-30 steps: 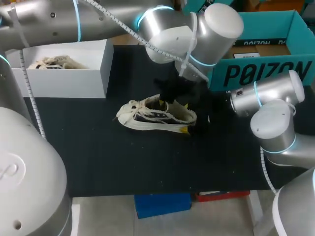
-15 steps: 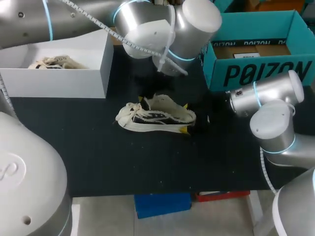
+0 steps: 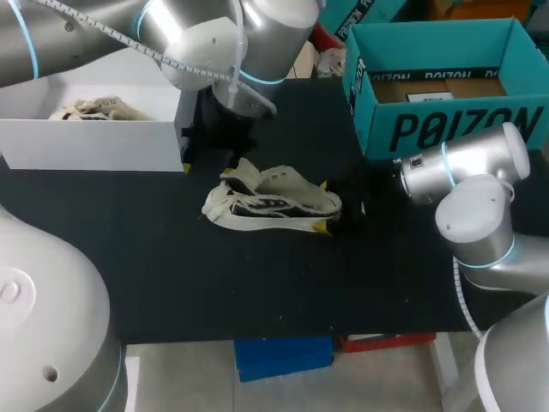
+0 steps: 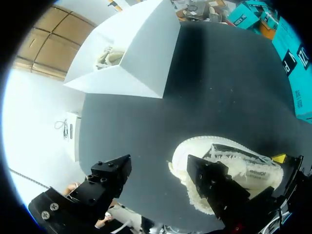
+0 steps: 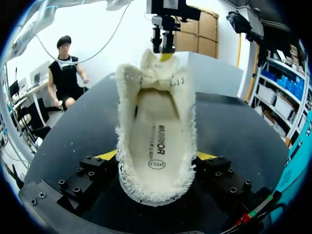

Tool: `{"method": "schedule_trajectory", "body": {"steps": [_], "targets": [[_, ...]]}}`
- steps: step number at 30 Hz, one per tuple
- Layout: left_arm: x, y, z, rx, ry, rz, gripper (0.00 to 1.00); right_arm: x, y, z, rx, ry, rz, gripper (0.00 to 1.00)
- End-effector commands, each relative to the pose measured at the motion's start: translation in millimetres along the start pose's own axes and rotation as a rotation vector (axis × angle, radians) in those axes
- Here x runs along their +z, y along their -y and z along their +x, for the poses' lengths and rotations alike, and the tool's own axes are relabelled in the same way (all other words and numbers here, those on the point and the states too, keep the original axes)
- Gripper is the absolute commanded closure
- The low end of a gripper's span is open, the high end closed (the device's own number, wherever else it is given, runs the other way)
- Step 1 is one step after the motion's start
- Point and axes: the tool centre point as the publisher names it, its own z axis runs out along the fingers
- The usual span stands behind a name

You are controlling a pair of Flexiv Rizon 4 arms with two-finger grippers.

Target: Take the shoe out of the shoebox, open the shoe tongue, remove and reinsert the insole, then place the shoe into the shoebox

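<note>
Cream knit shoe (image 3: 273, 202) on black tabletop (image 3: 171, 283) is heel-clamped by the right gripper (image 5: 157, 156); the left gripper (image 4: 158, 163) is spread empty at its 10 o'clock. Slippage is risked under hard pulling.

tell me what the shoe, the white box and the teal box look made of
Shoe: cream woven or knit fabric, matte, with fuzzy frayed edges; the sole's material is unclear.
White box: probably matte card or foam board, going by its flat, sharp-edged walls.
Teal box: likely printed cardboard, smooth outside, brown at the bottom inside.
</note>
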Motion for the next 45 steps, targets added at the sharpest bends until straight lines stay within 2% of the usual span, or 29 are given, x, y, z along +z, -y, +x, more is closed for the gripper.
{"method": "schedule_trajectory", "body": {"steps": [1,8,17,21,25,26,27,28,29,31,32,34,38,41,45], "targets": [[14.0,0.1,-0.8,0.002,-0.06,-0.015,0.0,3.6,3.1,-0.1,0.001,0.001,0.001,1.0],[21.9,-3.7,-1.0,0.003,-0.065,-0.043,0.0,3.6,3.1,-0.1,0.001,0.001,0.001,1.0],[33.3,-5.4,-10.8,-0.011,-0.066,-0.078,0.0,3.6,3.1,-0.1,0.001,0.001,0.001,1.0],[10.8,-2.6,-21.0,0.066,-0.21,-0.06,0.0,3.6,3.1,-0.1,0.001,0.001,0.001,1.0],[-30.1,-2.4,-32.7,0.308,-0.482,-0.057,0.0,3.6,3.1,-0.1,0.001,0.001,0.001,1.0],[-40.0,-3.0,-33.7,0.39,-0.539,-0.057,0.2,3.6,3.1,-0.1,0.001,0.001,0.001,1.0],[-51.3,-4.3,-33.8,0.496,-0.602,-0.057,0.52,3.6,3.1,-0.1,0.001,0.001,0.001,1.0],[-60.7,-6.2,-33.5,0.606,-0.651,-0.053,0.73,3.6,3.1,-0.1,0.001,0.001,0.001,1.0],[-68.8,-7.4,-32.3,0.705,-0.705,-0.047,0.88,3.6,3.1,-0.1,0.001,0.001,0.001,1.0],[-83.5,-13.5,-27.8,0.96,-0.795,-0.053,1.0,3.6,3.1,-0.1,0.001,0.001,0.001,1.0],[-89.4,-16.6,-25.9,1.067,-0.834,-0.049,1.0,3.6,3.1,-0.1,0.001,0.001,0.001,1.0],[-97.1,-27.1,-16.1,1.252,-0.825,0.005,0.99,3.6,3.1,-0.1,0.001,0.001,0.001,1.0],[-99.5,-41.4,17.4,1.438,-0.737,0.014,1.0,3.6,3.1,-0.1,0.001,0.001,0.001,1.0],[-99.5,-41.4,17.4,1.518,-0.756,0.021,1.0,3.6,3.1,-0.1,0.001,0.001,0.001,1.0],[-99.5,-41.4,17.4,1.518,-0.756,0.021,1.0,3.6,3.1,-0.1,0.001,0.001,0.001,1.0]]}}
